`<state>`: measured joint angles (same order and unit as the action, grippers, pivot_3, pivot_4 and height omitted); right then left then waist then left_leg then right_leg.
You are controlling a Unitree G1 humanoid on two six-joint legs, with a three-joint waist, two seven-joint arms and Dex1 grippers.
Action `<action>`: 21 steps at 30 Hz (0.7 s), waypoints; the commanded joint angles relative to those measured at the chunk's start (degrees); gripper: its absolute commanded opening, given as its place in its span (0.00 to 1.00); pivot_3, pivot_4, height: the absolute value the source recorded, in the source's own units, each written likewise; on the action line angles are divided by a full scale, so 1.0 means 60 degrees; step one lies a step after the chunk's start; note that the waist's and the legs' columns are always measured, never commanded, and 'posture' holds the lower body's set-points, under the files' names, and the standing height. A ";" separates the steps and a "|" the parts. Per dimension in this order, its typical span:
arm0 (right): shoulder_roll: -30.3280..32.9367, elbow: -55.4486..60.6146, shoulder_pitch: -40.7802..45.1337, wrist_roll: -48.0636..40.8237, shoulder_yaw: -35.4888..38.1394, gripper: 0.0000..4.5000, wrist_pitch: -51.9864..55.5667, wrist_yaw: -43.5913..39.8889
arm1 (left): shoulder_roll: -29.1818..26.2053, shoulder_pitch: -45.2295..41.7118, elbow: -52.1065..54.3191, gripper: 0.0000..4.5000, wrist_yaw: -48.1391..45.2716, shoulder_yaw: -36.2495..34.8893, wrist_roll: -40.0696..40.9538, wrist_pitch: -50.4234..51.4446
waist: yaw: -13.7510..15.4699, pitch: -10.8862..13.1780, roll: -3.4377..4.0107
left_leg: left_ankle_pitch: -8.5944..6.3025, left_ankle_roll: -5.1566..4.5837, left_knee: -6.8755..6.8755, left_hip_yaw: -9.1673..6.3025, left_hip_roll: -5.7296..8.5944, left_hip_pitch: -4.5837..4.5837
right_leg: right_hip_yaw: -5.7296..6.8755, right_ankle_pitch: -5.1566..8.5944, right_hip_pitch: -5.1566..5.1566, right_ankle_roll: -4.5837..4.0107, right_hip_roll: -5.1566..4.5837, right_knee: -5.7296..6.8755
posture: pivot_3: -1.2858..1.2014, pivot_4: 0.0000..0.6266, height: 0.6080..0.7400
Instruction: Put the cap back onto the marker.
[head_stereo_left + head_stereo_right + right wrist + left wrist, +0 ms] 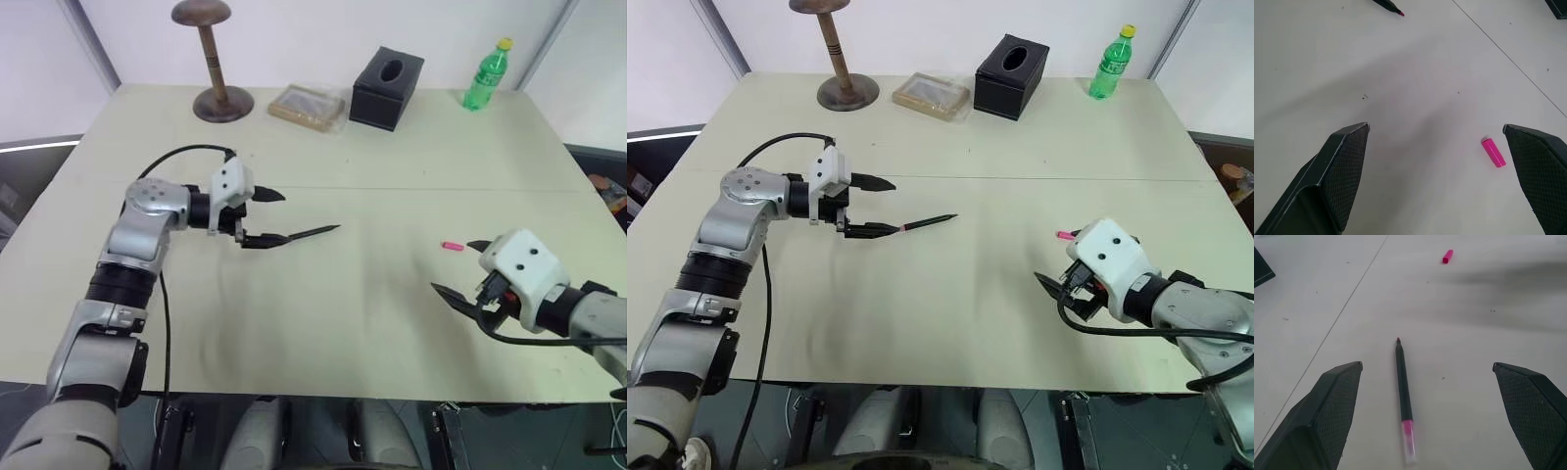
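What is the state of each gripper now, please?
Left gripper: open, holding nothing; the marker lies on the table between its fingers.
Right gripper: open, holding nothing; the cap lies near one finger.

marker (pixel 312 233) rear end hidden behind left gripper (pixel 275 217)

Matt table (pixel 392 323); textured end effector fingers (pixel 1334 401).

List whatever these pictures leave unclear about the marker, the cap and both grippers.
- Marker: head views, its rear end hidden behind the open left gripper.
- Marker, right wrist view: cut off by the edge, tip alone showing.
- Cap: head views, too small to tell its open end.
- Right gripper, open: whether it touches the table.
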<state>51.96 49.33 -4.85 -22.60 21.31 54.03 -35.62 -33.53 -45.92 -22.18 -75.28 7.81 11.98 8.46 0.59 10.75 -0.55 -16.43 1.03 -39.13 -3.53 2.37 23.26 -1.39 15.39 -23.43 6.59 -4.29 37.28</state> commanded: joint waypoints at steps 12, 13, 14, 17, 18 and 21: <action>0.0054 0.0170 0.0017 0.0073 0.0275 1.00 -0.0245 0.0093 | 0.0273 -0.0232 -0.0259 0.99 0.0124 0.0064 -0.0164 -0.0375 | 0.0001 0.0000 0.0001 | 0.0000 0.0000 0.0000 0.0000 0.0000 0.0000 | 0.0000 0.0000 0.0000 0.0000 0.0000 0.0000 | 0.52 0.24 1.00; 0.0050 0.0193 0.0008 0.0067 0.0279 1.00 -0.0228 0.0104 | 0.0398 -0.0259 -0.0408 0.99 0.0240 0.0109 -0.0238 -0.0447 | 0.0009 0.0000 0.0001 | 0.0000 0.0000 0.0000 0.0000 0.0000 -0.0001 | 0.0000 0.0000 0.0001 0.0000 0.0000 0.0000 | 0.52 0.24 1.00; 0.0048 0.0207 0.0004 0.0060 0.0281 1.00 -0.0216 0.0113 | 0.0486 -0.0281 -0.0518 0.99 0.0310 0.0132 -0.0291 -0.0504 | 0.0020 0.0000 0.0000 | 0.0000 0.0000 -0.0002 0.0000 0.0001 -0.0001 | 0.0000 0.0000 0.0001 0.0000 0.0000 0.0001 | 0.52 0.24 1.00; 0.0046 0.0261 -0.0013 0.0070 0.0248 1.00 -0.0160 0.0176 | 0.1065 -0.0485 -0.1208 0.99 0.1049 0.0213 -0.0646 -0.0740 | 0.0031 0.0000 -0.0002 | 0.0000 -0.0001 -0.0004 0.0001 0.0003 0.0001 | 0.0000 0.0000 0.0002 0.0001 -0.0001 0.0001 | 0.52 0.24 1.00; 0.0037 0.0291 -0.0026 0.0065 0.0246 1.00 -0.0134 0.0197 | 0.1256 -0.0569 -0.1509 0.99 0.1323 0.0295 -0.0864 -0.0950 | 0.0032 0.0000 -0.0003 | 0.0000 -0.0001 -0.0005 0.0000 0.0003 0.0001 | 0.0001 -0.0001 0.0003 0.0001 -0.0001 0.0001 | 0.52 0.24 1.00; -0.0007 0.0417 -0.0015 0.0012 0.0221 1.00 -0.0021 0.0290 | 0.1731 -0.0762 -0.2381 0.99 0.1559 0.0424 -0.1116 -0.1491 | 0.0021 0.0000 -0.0003 | 0.0000 -0.0001 -0.0006 0.0002 0.0005 0.0001 | 0.0000 -0.0001 0.0001 0.0002 -0.0001 0.0001 | 0.52 0.24 1.00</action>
<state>51.98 49.65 -5.13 -22.61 21.21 53.78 -34.47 -23.55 -48.93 -34.60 -66.91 10.28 6.31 2.16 0.71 10.75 -0.57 -16.43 1.03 -39.16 -3.52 2.40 23.28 -1.39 15.39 -23.43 6.60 -4.30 37.28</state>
